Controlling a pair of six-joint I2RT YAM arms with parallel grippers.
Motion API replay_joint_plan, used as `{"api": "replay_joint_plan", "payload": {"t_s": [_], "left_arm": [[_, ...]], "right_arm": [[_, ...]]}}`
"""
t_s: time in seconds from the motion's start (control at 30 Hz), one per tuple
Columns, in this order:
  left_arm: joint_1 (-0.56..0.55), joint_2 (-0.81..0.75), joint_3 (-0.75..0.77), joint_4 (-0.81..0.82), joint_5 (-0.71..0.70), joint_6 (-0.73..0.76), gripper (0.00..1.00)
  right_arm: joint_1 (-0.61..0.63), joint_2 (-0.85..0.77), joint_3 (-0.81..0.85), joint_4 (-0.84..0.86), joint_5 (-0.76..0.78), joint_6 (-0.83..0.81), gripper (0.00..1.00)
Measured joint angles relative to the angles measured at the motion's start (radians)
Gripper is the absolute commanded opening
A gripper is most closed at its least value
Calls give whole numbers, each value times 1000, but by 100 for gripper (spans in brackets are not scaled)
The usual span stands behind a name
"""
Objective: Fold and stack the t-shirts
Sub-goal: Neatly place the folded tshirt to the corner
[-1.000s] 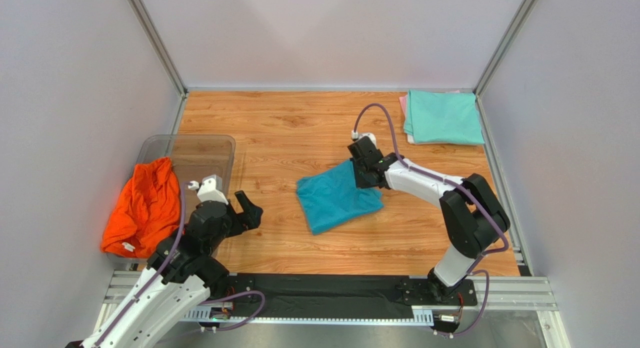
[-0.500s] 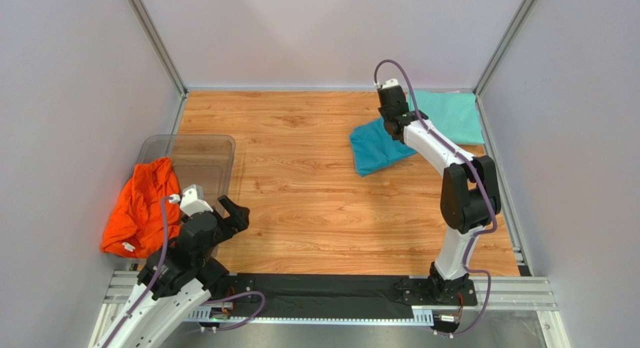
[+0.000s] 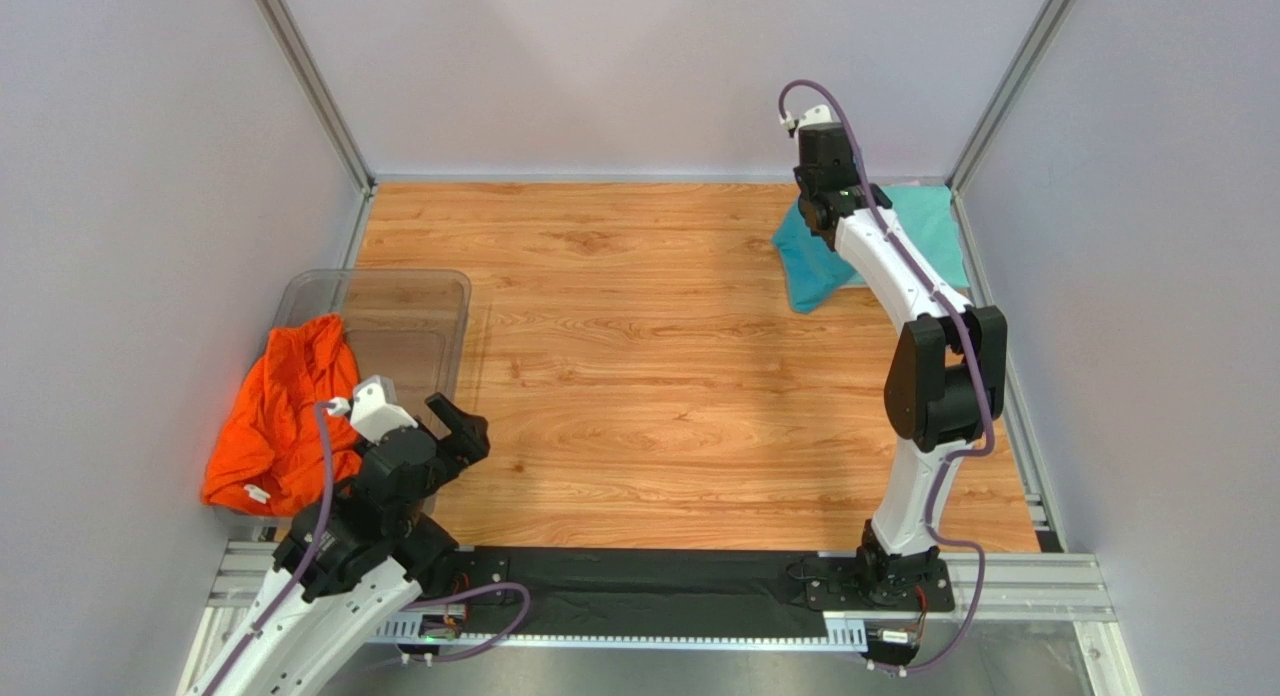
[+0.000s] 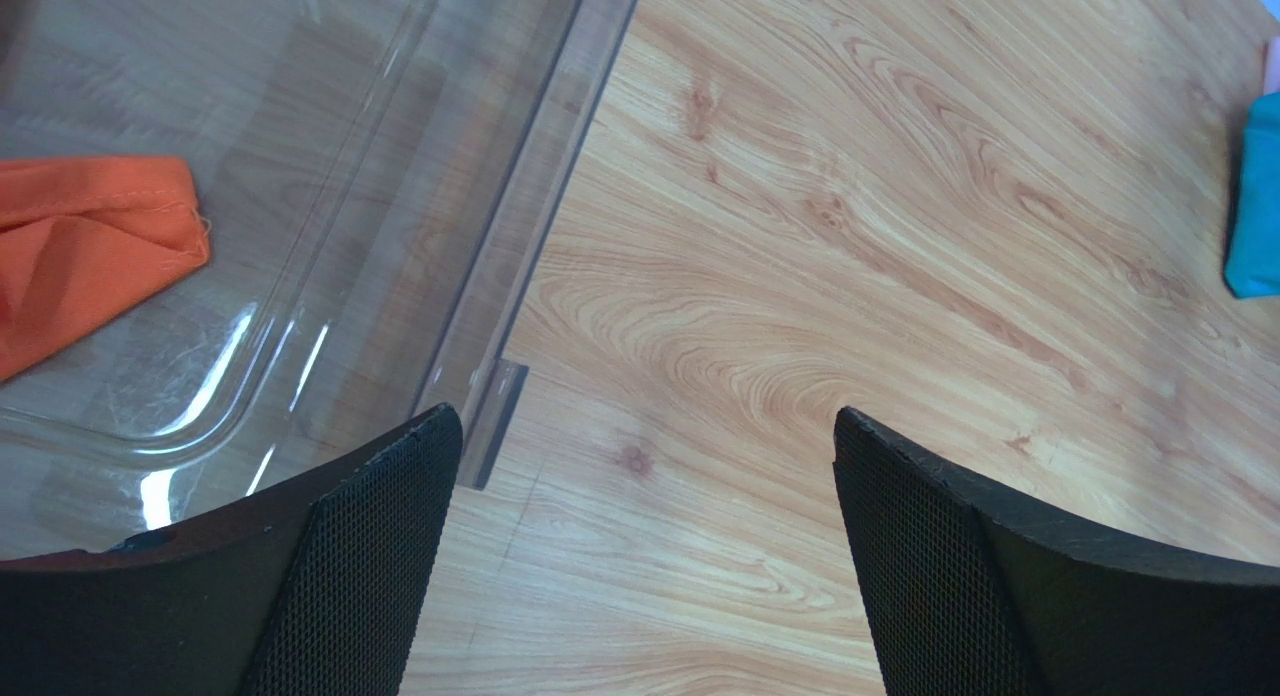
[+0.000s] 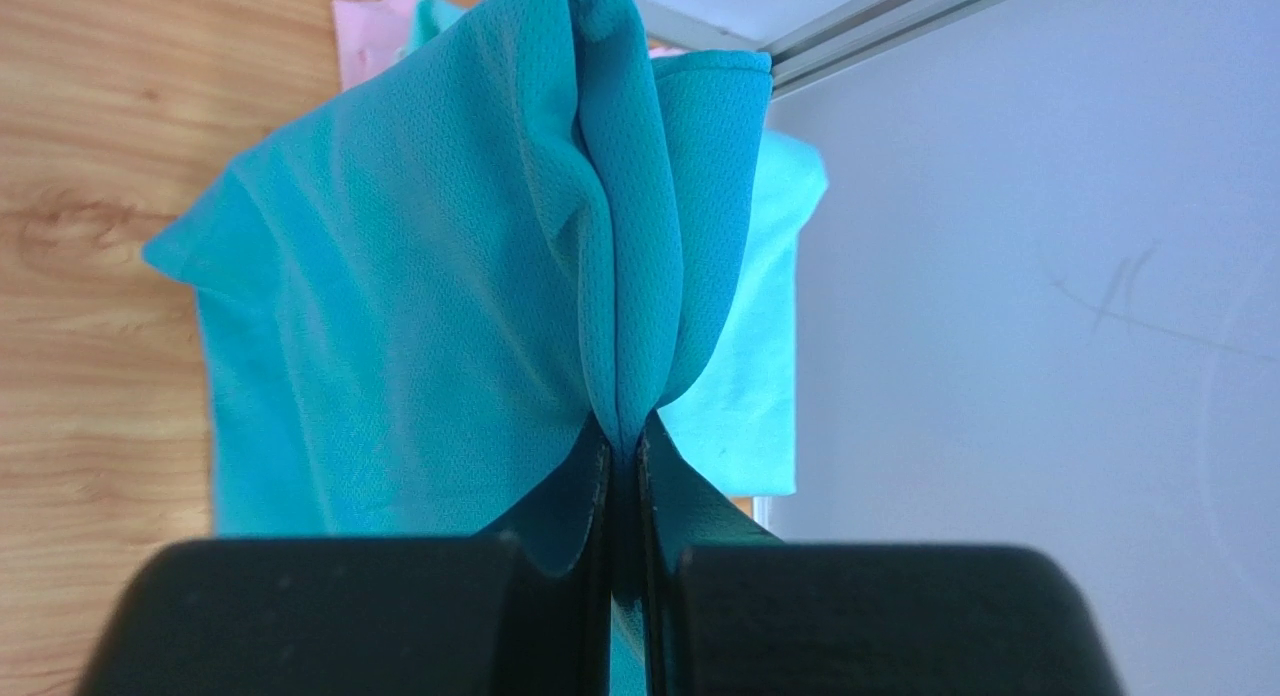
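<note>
We've carried the teal-blue t-shirt (image 3: 804, 270) from the tabletop's (image 3: 631, 351) middle to two o'clock, right gripper (image 3: 822, 231) clamped on it, touching the mint green t-shirt (image 3: 923, 234): stacking's close. Our left gripper (image 3: 460, 428) gapes at eight o'clock.

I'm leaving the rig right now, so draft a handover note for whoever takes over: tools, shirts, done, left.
Right tool: shut on the teal shirt, which hangs from it by the far right corner.
Left tool: open, empty, near the clear tub.
Done: mint shirt folded, lying on the pink shirt in that corner.
Left: set the teal shirt on that pile; fold and stack the orange shirt, crumpled over the tub's left edge.
</note>
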Motion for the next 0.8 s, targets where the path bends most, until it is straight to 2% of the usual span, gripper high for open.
{"api": "replay_joint_plan", "payload": {"t_s": [0.47,0.8], "left_arm": [[0,0,0,-27,-39,-28,100],[0,0,0,-35,-48,-39,100]], "right_arm": [[-35,49,257,-26,84,-1,0],[-98,114,276,-98,26,61,0]]}}
